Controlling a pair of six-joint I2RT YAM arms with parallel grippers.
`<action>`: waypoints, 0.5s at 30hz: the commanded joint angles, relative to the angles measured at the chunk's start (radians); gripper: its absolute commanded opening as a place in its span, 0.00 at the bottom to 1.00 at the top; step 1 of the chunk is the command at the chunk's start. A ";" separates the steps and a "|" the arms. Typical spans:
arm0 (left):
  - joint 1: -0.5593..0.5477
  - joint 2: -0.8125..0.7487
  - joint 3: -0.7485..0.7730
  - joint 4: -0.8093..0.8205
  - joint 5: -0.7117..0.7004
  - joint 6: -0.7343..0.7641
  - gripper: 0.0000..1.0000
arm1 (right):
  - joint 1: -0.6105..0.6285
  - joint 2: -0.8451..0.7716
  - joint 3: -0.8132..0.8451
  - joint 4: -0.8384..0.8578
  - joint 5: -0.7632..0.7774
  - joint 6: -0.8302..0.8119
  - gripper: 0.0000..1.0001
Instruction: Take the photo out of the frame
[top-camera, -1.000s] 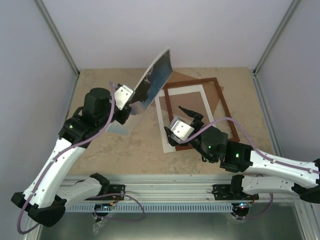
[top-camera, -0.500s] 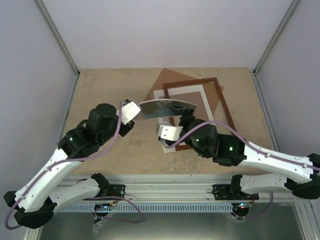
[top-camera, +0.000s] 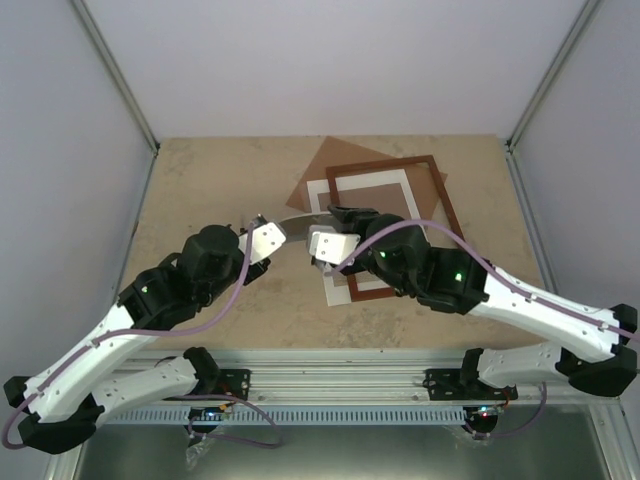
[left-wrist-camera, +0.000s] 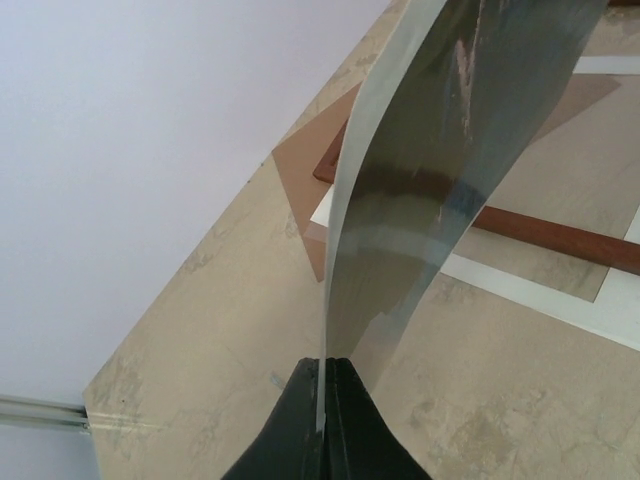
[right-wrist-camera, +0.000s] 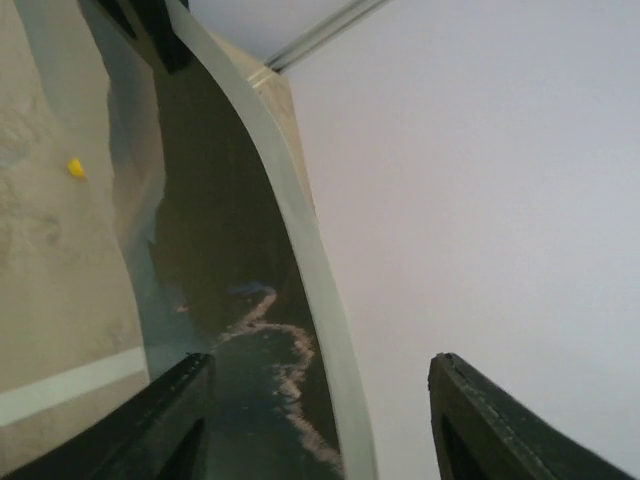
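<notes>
Photo (left-wrist-camera: 430, 180), now lowered and bowed clear of the frame (top-camera: 452, 220), stays pinched in the closed left gripper (left-wrist-camera: 322, 400), while the right gripper (right-wrist-camera: 320, 390) straddles its far edge, jaws apart and narrowing, apparently not yet clamping, so extraction looks done.

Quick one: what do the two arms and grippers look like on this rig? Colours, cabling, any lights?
Both are alike. The left arm and right arm have white link shells with rounded black joint housings. A lavender cable loops along each. Small green lights glow on the black housings. The left gripper and right gripper have boxy white bodies and black fingers.
</notes>
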 joint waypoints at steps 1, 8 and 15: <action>-0.019 -0.007 -0.026 0.030 -0.045 0.026 0.00 | -0.065 0.045 0.069 -0.104 -0.092 0.054 0.56; -0.027 -0.003 -0.039 0.043 -0.051 0.036 0.00 | -0.125 0.121 0.123 -0.156 -0.158 0.084 0.43; -0.041 -0.013 -0.050 0.054 -0.053 0.046 0.00 | -0.167 0.193 0.190 -0.200 -0.223 0.102 0.39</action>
